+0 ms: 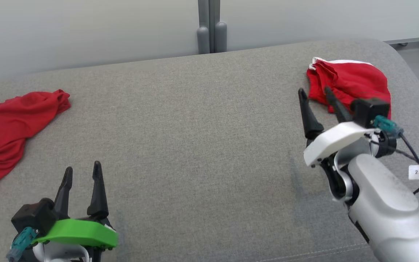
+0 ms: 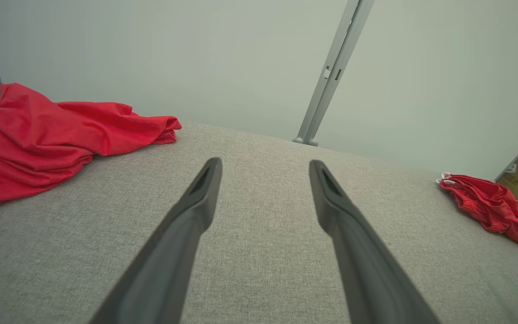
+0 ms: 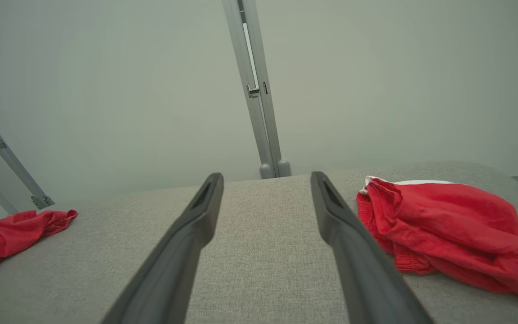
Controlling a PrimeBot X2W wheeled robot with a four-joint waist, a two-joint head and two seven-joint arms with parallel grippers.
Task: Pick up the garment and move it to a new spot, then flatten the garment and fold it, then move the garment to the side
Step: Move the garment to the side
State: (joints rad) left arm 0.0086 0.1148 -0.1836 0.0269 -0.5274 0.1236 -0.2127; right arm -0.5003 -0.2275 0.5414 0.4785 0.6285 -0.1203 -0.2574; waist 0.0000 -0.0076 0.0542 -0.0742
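Now at the end, by the look of it, with the folded garment set at the side. Right gripper [image 1: 314, 90] spread wide and empty, drawing back from the near-left edge of the folded red garment [image 1: 355, 82] at the far right of the grey cushion [image 1: 195, 127]. Contact between fingers and cloth: hard to tell from above, probably none now. Left gripper [image 1: 82, 166] likewise spread and empty, resting low at the near left, with a second red cloth [image 1: 9, 123] heaped at the far left edge.

To do a pick-up well: aim for a raised fold rather than the flat skirt of the pile, ideally near the white trim [image 1: 344, 61] at the back, a likely waistband or hem and so a firm handle. Come down with one finger on each side of the fold, tips pressed lightly into the cushion, then close fully before lifting. Lift straight up first, letting the bundle hang and unfurl, then carry toward the open middle. Watch for a pinch of only the top layer, likely to slip, and for cloth dragging over the right edge. Leave the left arm parked until spreading.
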